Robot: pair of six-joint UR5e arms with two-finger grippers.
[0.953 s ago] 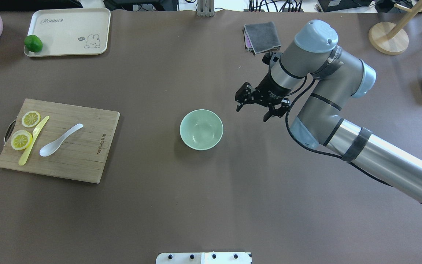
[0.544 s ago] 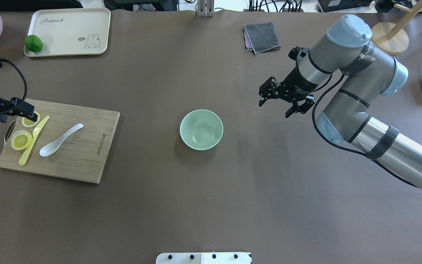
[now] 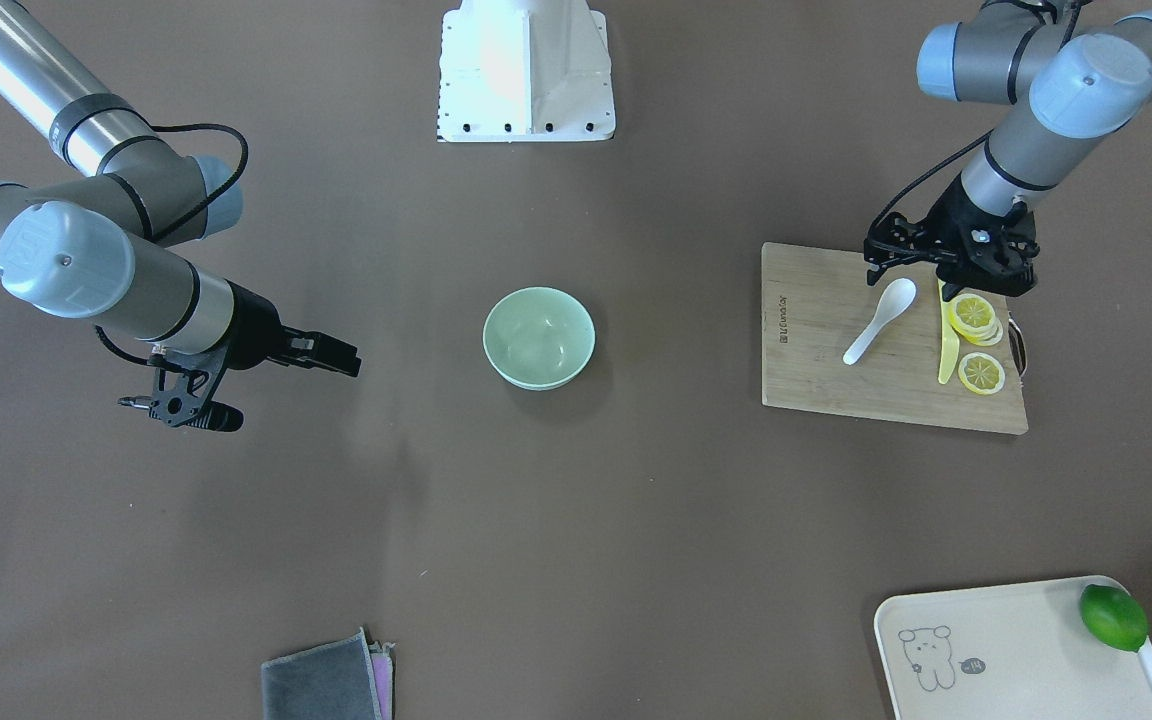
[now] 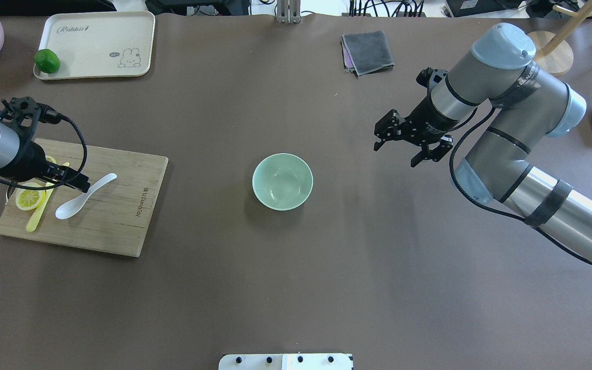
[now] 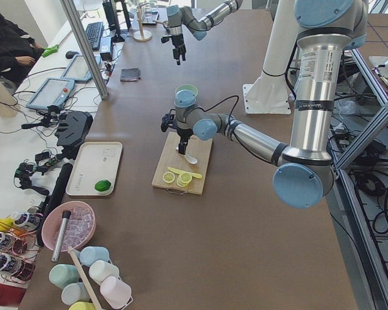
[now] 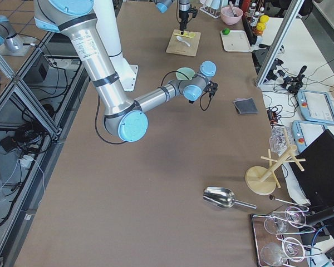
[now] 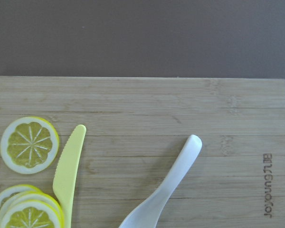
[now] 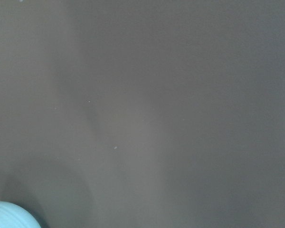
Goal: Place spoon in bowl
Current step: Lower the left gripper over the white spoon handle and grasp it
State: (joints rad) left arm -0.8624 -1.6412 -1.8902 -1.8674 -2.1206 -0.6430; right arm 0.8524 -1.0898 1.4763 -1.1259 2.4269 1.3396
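Fingers of left gripper [image 3: 946, 283] and right gripper [image 4: 395, 156] spread; one spoon [image 4: 85, 196], one bowl [image 4: 263, 174]

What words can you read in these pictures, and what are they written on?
"Rabbit": in curly letters on the cream tray.
"Joyoung": printed sideways near one edge of the wooden cutting board.
The two marks right after "Joyoung" are too blurred to read.
The little label beside the tray's bunny drawing is too small to read.

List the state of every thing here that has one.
spoon, lying loose on the cutting board
bowl, upright and empty
left gripper, open, over the cutting board
right gripper, open, holding nothing
knife, flat on the cutting board
cloth, folded
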